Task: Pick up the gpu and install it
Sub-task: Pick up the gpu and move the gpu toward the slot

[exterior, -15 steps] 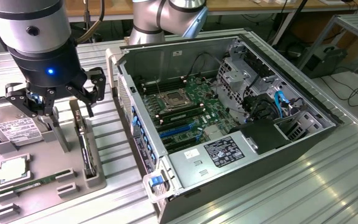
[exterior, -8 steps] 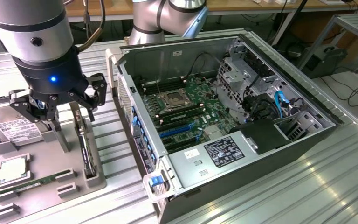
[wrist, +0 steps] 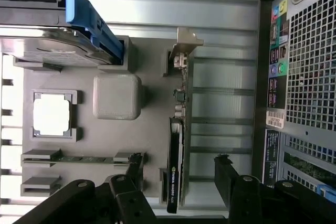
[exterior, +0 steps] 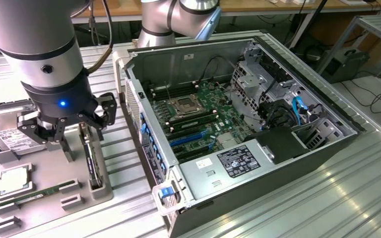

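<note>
Presently, in the exterior view:

- **gpu** [exterior: 95, 167]: dark card with a silver end bracket. It stands on edge in a slot of the grey tray [exterior: 45, 210].
- **Tray:** rests on the ribbed metal table [exterior: 309, 198], at 9 o'clock of the open computer case [exterior: 243, 124].
- **Claw** [exterior: 78, 141]: hangs over the gpu with its fingers [wrist: 137, 163] spread apart, one on each side of the card, neither touching it.
- **Also in the tray, placed from the gpu:**
  - hard drive [exterior: 8, 139] at 10 o'clock
  - processor [exterior: 15, 178] at 9 o'clock
  - memory stick [exterior: 28, 196] at 8 o'clock
</note>
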Available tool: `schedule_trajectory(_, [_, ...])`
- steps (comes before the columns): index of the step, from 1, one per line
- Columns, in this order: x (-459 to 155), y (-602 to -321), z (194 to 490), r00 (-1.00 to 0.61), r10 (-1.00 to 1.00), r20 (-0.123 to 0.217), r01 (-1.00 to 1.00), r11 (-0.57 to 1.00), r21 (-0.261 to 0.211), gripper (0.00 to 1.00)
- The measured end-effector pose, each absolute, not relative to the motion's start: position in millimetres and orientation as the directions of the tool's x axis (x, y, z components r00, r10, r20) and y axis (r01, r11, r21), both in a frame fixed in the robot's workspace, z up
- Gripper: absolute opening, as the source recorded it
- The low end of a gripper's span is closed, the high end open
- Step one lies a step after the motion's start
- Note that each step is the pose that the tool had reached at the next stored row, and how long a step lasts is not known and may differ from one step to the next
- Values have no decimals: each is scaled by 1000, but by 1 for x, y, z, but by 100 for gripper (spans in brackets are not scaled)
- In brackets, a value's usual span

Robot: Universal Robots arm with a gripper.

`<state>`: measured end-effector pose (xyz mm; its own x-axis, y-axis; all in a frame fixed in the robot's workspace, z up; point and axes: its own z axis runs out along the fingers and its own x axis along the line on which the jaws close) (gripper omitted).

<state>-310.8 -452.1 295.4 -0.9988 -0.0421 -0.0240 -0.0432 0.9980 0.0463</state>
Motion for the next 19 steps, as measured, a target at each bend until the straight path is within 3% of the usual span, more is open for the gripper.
schedule_trajectory(19, [-311,-458,289,-999,-42,-24,-43,998,46,66])
